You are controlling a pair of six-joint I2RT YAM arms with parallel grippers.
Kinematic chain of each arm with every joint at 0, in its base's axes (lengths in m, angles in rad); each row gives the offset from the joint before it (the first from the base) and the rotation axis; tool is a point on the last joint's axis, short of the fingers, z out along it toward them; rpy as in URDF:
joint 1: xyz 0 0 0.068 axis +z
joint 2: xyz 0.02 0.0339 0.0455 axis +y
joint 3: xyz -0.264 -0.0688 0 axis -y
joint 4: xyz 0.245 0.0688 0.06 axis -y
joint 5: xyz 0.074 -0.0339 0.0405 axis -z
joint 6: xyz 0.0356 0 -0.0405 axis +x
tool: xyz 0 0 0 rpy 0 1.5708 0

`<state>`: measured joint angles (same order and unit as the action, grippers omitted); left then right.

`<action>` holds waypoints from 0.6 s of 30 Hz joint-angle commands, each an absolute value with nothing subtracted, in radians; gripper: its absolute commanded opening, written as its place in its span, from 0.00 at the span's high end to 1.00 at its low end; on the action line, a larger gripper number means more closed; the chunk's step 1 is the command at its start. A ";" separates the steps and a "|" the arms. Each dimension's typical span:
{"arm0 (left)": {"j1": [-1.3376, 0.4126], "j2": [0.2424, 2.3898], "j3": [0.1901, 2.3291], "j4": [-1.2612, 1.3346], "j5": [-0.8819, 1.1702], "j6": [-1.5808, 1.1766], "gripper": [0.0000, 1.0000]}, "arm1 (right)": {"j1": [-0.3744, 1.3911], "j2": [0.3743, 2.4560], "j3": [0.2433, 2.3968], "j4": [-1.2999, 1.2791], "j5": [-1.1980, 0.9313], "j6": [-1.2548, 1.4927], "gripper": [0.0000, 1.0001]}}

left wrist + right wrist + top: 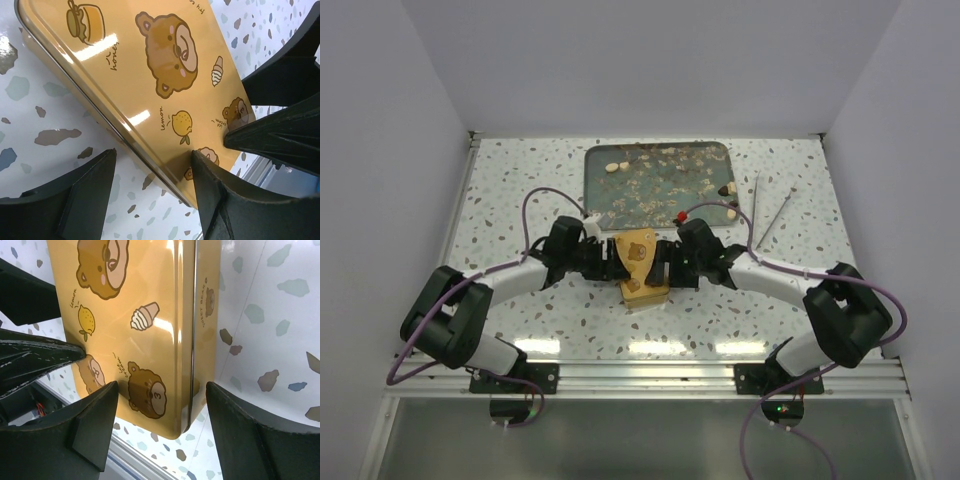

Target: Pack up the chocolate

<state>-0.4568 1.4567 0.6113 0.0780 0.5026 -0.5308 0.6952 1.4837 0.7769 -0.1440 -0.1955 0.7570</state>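
- Got a gold tin (pixel 642 262) w/ bear prints lying flat on the desk (pixel 520 170), lid on, right btw the two arms.
- Spotted the chocolate (pixel 615 167) farther back on the teal tray (pixel 650 185), i.e. behind the tin and apart from it: a couple of cream lumps near the tray's far left corner, plus a dark one and a cream one by its right rim.
- Looking at the left claw (pixel 150 192): spread wide, gripping nothing, straddling the tin's left edge w/ one finger over the lid and the other out over bare desk beside the tin.
- Can't tell from the wrist cam whether that inner finger actually touches the lid or just hangs above it.
- Same deal w/ the right claw (pixel 160 415): wide apart, empty, straddling the tin's right edge near a corner, w/ a clear gap btw the outer finger and the tin's side wall.
- Worth noting both claws come in from opposite sides, w/ fingertips close together over the lid's near end.
- Also seeing two thin sticks (pixel 756 210) lying on the desk just right of the tray.
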 commanded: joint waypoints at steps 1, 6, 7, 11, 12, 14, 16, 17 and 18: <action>-0.472 1.437 0.618 0.017 0.454 -0.489 0.34 | 0.712 1.488 0.784 -0.186 -0.141 0.721 0.26; -0.477 1.434 0.621 0.002 0.440 -0.482 0.34 | 0.730 1.496 0.781 -0.198 -0.129 0.716 0.26; -0.479 1.434 0.621 0.002 0.437 -0.482 0.36 | 0.732 1.494 0.781 -0.199 -0.129 0.718 0.26; -0.486 1.434 0.621 0.002 0.433 -0.483 0.36 | 0.736 1.491 0.778 -0.207 -0.120 0.718 0.26; -0.488 1.434 0.623 0.002 0.431 -0.485 0.37 | 0.738 1.488 0.776 -0.210 -0.118 0.718 0.26; -0.494 1.436 0.623 0.002 0.431 -0.483 0.37 | 0.738 1.488 0.773 -0.213 -0.117 0.716 0.26; -0.497 1.437 0.621 -0.030 0.431 -0.485 0.37 | 0.738 1.486 0.769 -0.210 -0.117 0.718 0.26; -0.499 1.437 0.621 -0.032 0.430 -0.486 0.37 | 0.738 1.485 0.767 -0.210 -0.117 0.718 0.26; -0.497 1.439 0.620 -0.032 0.426 -0.488 0.37 | 0.738 1.485 0.767 -0.210 -0.118 0.721 0.26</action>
